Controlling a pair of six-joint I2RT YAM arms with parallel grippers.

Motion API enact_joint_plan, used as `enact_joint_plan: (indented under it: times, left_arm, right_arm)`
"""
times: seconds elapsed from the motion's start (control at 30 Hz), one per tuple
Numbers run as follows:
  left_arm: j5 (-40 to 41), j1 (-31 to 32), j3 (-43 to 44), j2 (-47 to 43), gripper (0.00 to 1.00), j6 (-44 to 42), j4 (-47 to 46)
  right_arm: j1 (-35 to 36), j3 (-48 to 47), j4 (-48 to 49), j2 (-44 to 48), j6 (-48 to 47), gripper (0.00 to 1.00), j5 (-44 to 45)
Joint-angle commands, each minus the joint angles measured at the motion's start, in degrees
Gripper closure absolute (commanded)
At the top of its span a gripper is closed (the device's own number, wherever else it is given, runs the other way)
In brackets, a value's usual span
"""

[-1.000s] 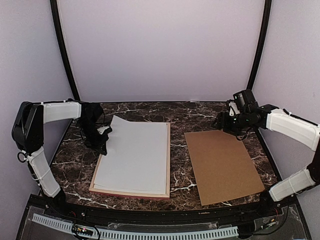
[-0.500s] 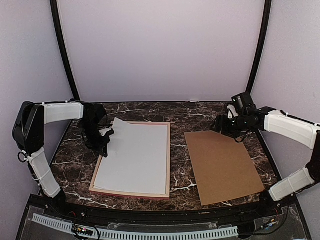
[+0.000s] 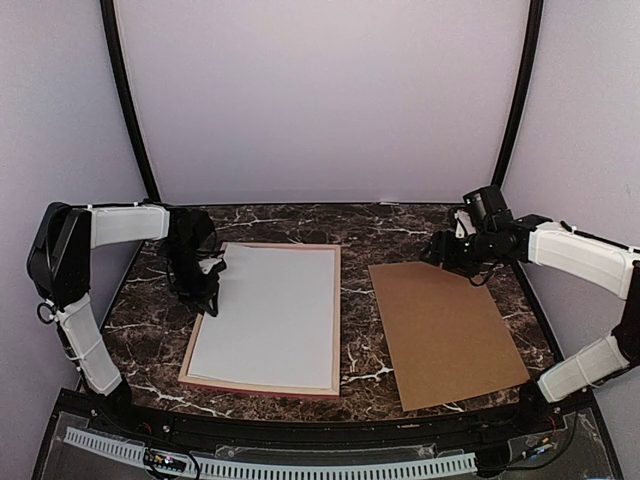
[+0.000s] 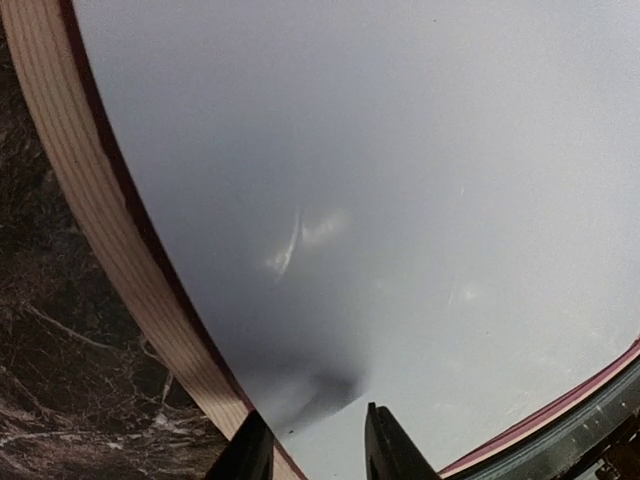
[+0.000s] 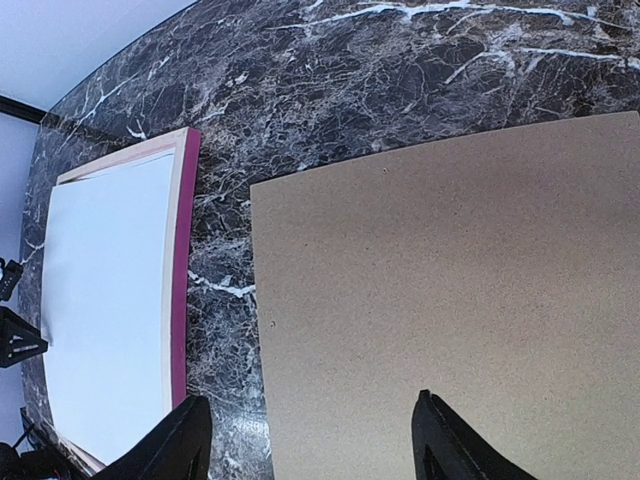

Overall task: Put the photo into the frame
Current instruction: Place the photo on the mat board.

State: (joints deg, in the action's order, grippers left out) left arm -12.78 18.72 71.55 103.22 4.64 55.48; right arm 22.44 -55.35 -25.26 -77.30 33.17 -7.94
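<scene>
Seemingly carrying nothing, the left hand (image 4: 315, 432) sits low about midway along the left edge of the frame (image 3: 337, 320), its fingers a narrow way apart with nothing pinched between them. Just beneath it the photo (image 3: 270, 310) lies flat inside the pink rails with its blank white side up; the printed side is hidden. To the right, well apart on the dark marble worktop (image 3: 360, 228), a brown backing board (image 3: 445, 330) lies flat. The right hand (image 5: 310, 440) hovers over its far end, fingers wide and empty. I judge the placing itself done: the sheet looks seated in the frame. What is left is for the left hand to draw clear, and perhaps for the board to go on top.
</scene>
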Motion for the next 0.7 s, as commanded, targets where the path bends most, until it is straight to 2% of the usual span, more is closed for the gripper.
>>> enact_joint_plan:
  times: [0.0,0.1,0.3,0.4,0.53,0.67]
  left_arm:
    - [2.1,0.4,0.5,-2.0,0.64,1.1,0.5]
    - [2.5,0.4,0.8,-2.9,0.57,1.4,0.3]
    - [4.7,0.4,1.5,-4.4,0.52,2.1,1.1]
    - [6.2,0.5,2.7,-5.9,0.47,3.0,1.2]
    - [6.4,2.2,4.5,-9.7,0.41,4.9,-0.3]
    - [1.5,5.4,5.5,-12.3,0.4,8.3,-4.0]
  right_arm:
    - [-0.2,0.7,2.1,0.0,-0.1,0.3,-0.5]
    - [-0.2,1.0,2.1,0.1,-0.1,0.3,-0.5]
    - [-0.2,1.6,2.2,0.4,-0.1,0.3,-0.3]
    - [-0.2,1.9,1.4,0.6,-0.8,0.3,0.9]
    - [-0.4,2.1,-1.4,1.3,-2.7,0.27,6.3]
    - [-2.0,3.0,-3.4,2.1,-4.8,0.2,11.4]
